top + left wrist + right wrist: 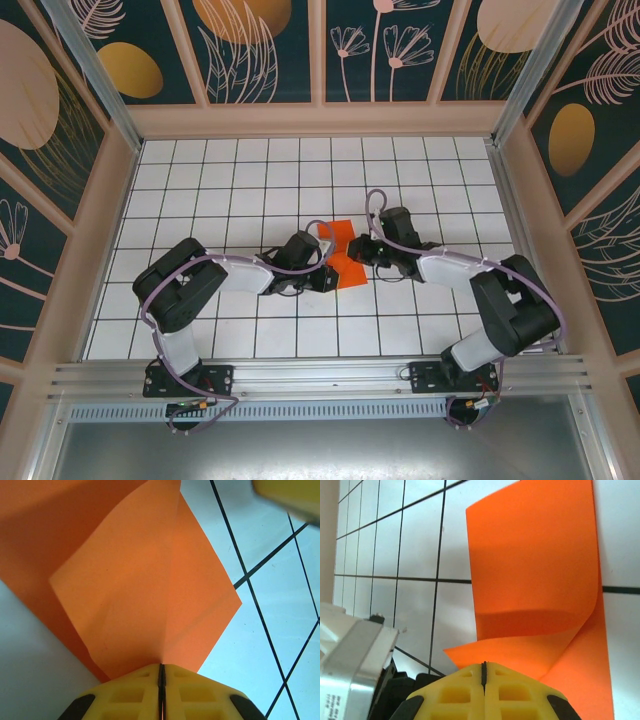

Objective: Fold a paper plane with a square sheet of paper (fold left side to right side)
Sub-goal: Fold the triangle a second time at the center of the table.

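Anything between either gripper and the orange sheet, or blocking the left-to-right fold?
Nothing visible does. The left gripper is still closing and the right gripper is shut directly on the square sheet of paper, which lifts and curls between them over the tiled table.

Black-and-white arms, yellow tool fingers [125,695]

Seen from above, the left arm [296,262] and right arm [392,240] cover both sides of the square sheet of paper [347,270]. At the left wrist the paper runs off the top and left edges. Right of it, a blurred yellow shape [287,497] is cropped.
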{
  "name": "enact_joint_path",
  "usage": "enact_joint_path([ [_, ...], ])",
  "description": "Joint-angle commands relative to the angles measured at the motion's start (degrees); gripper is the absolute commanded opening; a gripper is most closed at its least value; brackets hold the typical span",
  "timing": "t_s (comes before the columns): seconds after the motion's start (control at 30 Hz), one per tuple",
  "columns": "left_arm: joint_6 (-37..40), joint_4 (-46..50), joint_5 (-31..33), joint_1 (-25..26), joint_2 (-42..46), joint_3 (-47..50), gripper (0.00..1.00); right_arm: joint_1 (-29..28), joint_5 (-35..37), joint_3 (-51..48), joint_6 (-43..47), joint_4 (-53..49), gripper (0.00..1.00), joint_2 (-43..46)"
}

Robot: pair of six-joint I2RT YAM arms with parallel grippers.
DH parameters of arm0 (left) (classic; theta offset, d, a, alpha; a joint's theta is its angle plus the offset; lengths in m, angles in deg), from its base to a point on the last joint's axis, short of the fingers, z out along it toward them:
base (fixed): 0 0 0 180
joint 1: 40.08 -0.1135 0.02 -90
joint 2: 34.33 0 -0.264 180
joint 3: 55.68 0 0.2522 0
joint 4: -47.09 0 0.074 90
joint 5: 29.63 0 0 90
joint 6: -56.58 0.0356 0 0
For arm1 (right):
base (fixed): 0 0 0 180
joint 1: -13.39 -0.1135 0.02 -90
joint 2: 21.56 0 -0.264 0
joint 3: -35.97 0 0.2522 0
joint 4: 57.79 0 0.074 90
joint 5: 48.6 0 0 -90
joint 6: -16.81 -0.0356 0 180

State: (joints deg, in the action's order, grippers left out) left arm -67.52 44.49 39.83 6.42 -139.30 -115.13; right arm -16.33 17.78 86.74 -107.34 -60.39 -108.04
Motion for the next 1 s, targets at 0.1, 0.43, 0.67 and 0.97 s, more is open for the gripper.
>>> enact_joint_path([
  [0.1, 1.5, 3.8, 3.6, 0.3, -3.4, 1.6, 0.12, -3.6, 0.3, -3.4, -2.5, 6.9, 0.00, -1.4],
  [0.43, 1.4, 4.2, 4.5, 0.6, -3.5, 1.7, 0.07, -5.1, 0.8, -2.3, -2.0, 8.1, 0.00, -7.4],
  [0.67, 1.4, 4.7, 5.0, 0.7, -3.5, 1.7, 0.05, -5.0, 4.0, -0.5, 0.4, 4.5, 0.00, -9.6],
  [0.97, 1.2, 5.0, 5.6, 0.6, -3.6, 2.5, 0.04, -2.4, 4.8, 0.1, 2.7, 3.5, 0.00, -9.6],
])
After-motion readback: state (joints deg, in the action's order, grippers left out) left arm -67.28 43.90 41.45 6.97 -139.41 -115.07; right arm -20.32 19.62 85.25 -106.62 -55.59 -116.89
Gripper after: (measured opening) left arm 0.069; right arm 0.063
